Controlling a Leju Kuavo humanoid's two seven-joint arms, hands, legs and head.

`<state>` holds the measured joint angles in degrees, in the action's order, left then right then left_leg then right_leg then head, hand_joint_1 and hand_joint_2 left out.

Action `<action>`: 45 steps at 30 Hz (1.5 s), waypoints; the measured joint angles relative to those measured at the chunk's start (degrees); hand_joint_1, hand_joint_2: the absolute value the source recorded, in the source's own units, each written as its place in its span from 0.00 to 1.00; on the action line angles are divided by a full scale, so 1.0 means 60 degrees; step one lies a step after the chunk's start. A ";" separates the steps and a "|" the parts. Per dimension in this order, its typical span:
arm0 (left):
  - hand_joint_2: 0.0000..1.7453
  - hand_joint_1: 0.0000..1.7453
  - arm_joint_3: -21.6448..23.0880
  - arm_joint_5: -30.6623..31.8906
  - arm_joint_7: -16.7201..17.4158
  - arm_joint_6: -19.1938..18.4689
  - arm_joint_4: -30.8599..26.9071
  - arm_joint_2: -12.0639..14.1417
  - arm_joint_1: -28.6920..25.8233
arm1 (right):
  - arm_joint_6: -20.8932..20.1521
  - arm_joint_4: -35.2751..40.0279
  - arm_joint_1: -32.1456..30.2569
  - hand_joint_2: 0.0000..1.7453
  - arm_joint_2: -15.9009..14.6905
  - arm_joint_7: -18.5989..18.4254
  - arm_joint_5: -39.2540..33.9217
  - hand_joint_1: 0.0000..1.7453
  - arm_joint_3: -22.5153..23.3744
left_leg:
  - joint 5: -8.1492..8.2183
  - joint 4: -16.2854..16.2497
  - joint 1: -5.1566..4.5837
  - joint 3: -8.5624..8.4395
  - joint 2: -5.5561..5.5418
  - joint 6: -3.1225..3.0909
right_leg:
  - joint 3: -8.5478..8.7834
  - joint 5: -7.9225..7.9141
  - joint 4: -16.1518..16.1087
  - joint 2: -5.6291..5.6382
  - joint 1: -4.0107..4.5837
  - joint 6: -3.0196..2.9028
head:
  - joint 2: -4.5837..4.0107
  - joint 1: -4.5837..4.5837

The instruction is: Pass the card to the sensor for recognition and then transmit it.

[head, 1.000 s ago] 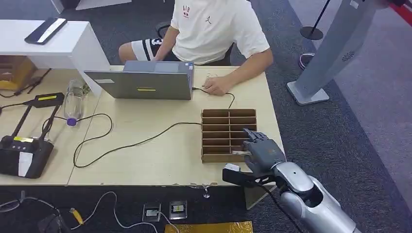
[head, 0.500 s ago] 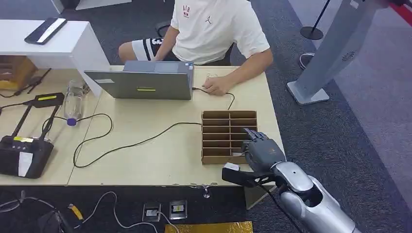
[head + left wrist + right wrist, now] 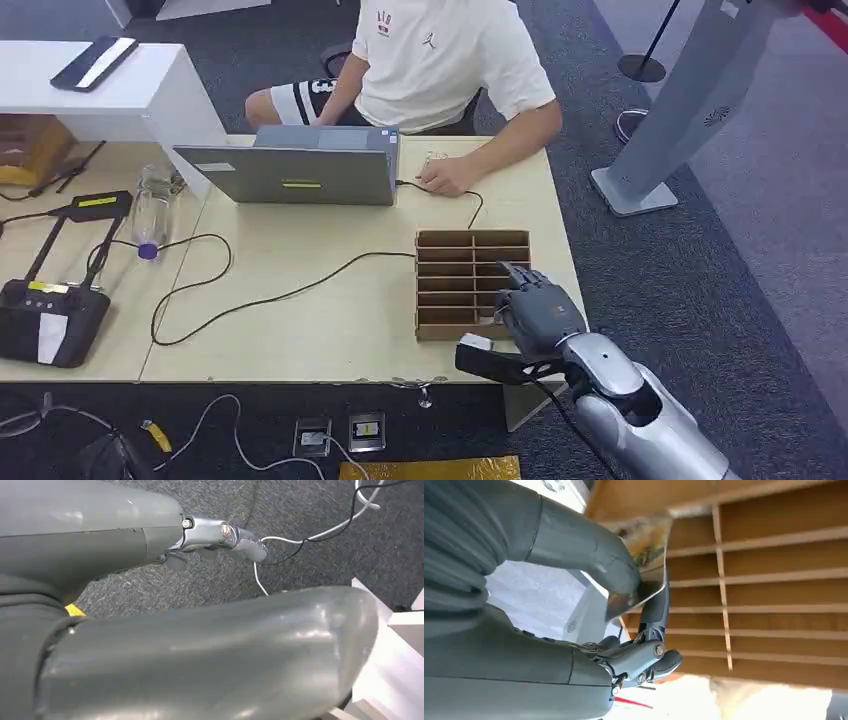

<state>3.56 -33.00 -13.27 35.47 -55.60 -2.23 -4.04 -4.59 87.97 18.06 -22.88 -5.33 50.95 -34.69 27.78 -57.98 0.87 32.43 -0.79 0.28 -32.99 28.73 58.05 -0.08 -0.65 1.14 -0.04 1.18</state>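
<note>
A pale wooden table [image 3: 330, 330] stands on dark grey carpet [image 3: 720, 300]. Lower right sits a brown cardboard slotted box [image 3: 455, 270]. Over its near corner, the right hand [image 3: 535, 312] pinches a shiny card [image 3: 641, 582]. The left hand [image 3: 220, 537] hangs empty, fingers curled.

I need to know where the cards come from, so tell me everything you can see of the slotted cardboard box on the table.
The cardboard box is a brown, open-topped tray that looks like corrugated card. A central wall and thin cross strips divide it into two columns of narrow slots. It lies flat near the table's right front corner, in front of the seated person. The right hand is over its front right slots. In the right wrist view the hand pinches a thin, shiny card just above the dividers. The other slots look empty.
</note>
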 joint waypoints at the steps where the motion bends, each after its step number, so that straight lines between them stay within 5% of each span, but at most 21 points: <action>1: 0.00 0.00 0.0000 0.0069 -0.0062 0.0000 0.0011 0.0000 0.0001 | 0.0233 -0.0022 0.0014 1.00 0.0007 0.0037 0.0018 1.00 0.0007 | 0.0000 0.0000 0.0000 0.0000 0.0000 0.0000 | -0.0001 0.0000 0.0000 0.0000 0.0000 0.0000 | 0.0000 0.0000; 8: 0.00 0.00 -0.0135 0.0422 -0.0382 0.0000 0.0091 -0.0098 0.0107 | 0.2007 -0.0419 0.0860 1.00 0.0069 0.0802 0.0339 1.00 0.0824 | -0.0002 -0.0001 -0.0003 -0.0002 0.0000 -0.0001 | 0.0000 -0.0003 0.0000 0.0001 -0.0003 0.0003 | 0.0000 0.0000; 19: 0.00 0.00 -0.0342 0.0073 -0.0419 0.0000 0.0463 -0.0339 0.0499 | 0.2320 -0.1016 0.1685 1.00 0.0270 0.1231 0.0521 1.00 0.2051 | -0.0002 -0.0001 -0.0001 0.0006 -0.0003 -0.0002 | -0.0005 -0.0003 0.0000 -0.0007 -0.0001 0.0003 | 0.0000 0.0000; 27: 0.00 0.00 -0.0339 -0.0448 -0.0528 0.0000 0.0666 -0.0364 0.0675 | 0.2400 -0.1489 0.2150 1.00 0.0412 0.1839 0.0597 1.00 0.2175 | -0.0003 -0.0001 -0.0001 0.0006 -0.0002 -0.0001 | -0.0002 -0.0004 0.0002 -0.0004 -0.0001 0.0004 | 0.0000 0.0000; 37: 0.00 0.00 -0.0102 -0.1053 -0.0642 0.0000 0.0947 -0.0318 0.0955 | 0.3522 -0.4392 0.4861 1.00 0.1213 0.3428 0.0015 1.00 0.1956 | -0.0015 -0.0002 -0.0001 0.0007 -0.0016 -0.0006 | -0.0005 -0.0009 0.0017 -0.0018 -0.0001 0.0005 | 0.0000 0.0000; 39: 0.00 0.00 0.0143 -0.1243 0.0097 -0.0124 0.1009 -0.0036 0.1107 | 0.3686 -0.5068 0.5267 1.00 0.1458 0.3493 -0.0004 1.00 0.1880 | -0.0017 -0.0001 0.0005 0.0017 -0.0022 -0.0002 | -0.0006 -0.0008 0.0020 -0.0024 0.0005 0.0005 | 0.0000 0.0007; 41: 0.00 0.00 0.0488 -0.1904 0.0649 -0.0498 0.1129 0.0698 0.1419 | 0.3871 -0.5772 0.5717 1.00 0.1802 0.3486 -0.0033 1.00 0.1785 | -0.0028 -0.0001 0.0031 0.0025 -0.0018 0.0015 | -0.0020 -0.0010 0.0030 -0.0013 0.0028 0.0002 | 0.0000 0.0007; 45: 0.00 0.00 0.1060 -0.2387 0.0700 -0.0700 0.1380 0.1752 0.1893 | 0.4043 -0.6935 0.6247 1.00 0.2349 0.3490 -0.0036 1.00 0.1607 | -0.0027 -0.0002 0.0028 0.0009 -0.0020 0.0016 | -0.0020 -0.0002 0.0052 -0.0016 0.0028 -0.0009 | 0.0000 -0.0007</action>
<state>9.92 -47.32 -9.07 31.28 -47.32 8.28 7.31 19.67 46.36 55.54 -8.79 15.61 50.73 -25.05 27.62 -57.99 1.03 32.48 -0.91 0.38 -33.11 28.72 58.36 -0.18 -0.48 1.08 -0.04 1.14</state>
